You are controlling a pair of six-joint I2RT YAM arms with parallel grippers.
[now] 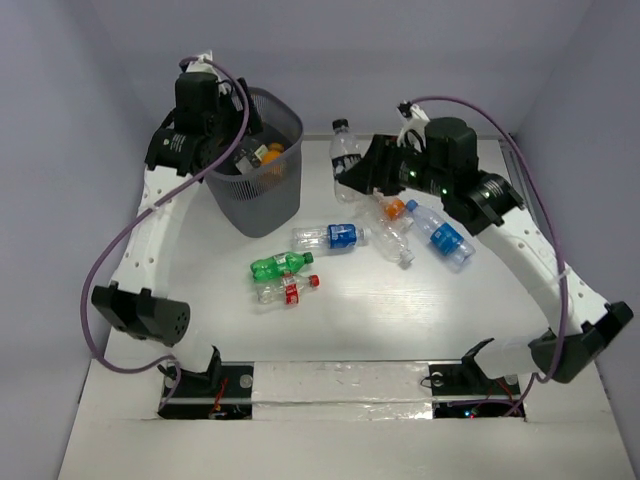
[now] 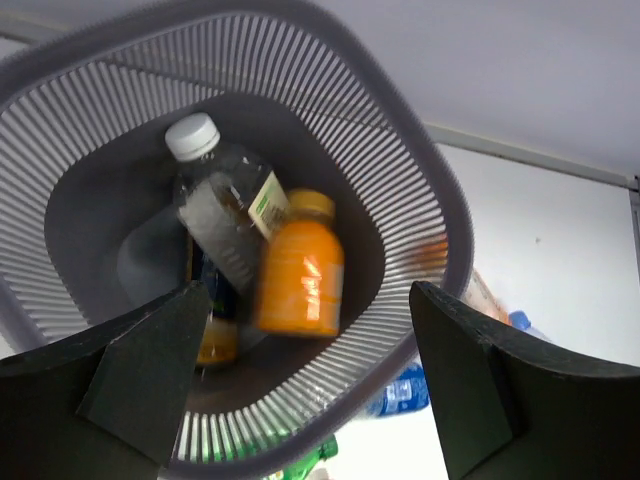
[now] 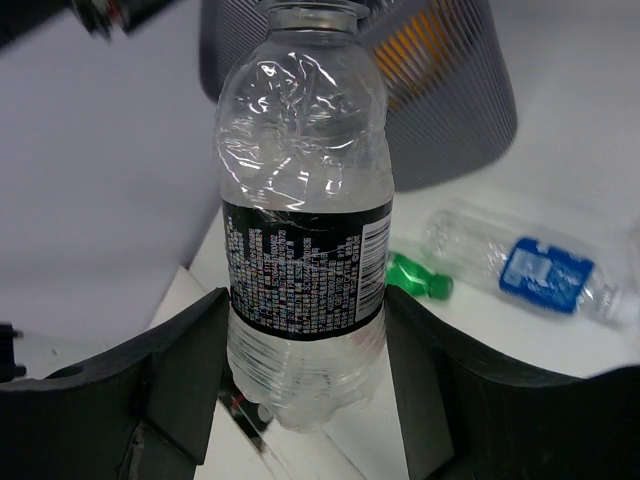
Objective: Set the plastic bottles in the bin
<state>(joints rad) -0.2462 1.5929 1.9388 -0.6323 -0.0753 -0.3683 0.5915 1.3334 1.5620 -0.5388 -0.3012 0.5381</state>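
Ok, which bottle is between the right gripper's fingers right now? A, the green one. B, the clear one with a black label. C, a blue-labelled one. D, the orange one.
B: in the right wrist view the clear bottle with the black label stands upright between the fingers of the right gripper, which press its sides.

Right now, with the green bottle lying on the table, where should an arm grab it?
Probably mid-body, from straight above, with the grip set across its length. The green bottle lies flat on its side on the table, so its rounded sides are the open faces. The red-capped bottle lies close along its near side, so room there looks tight.
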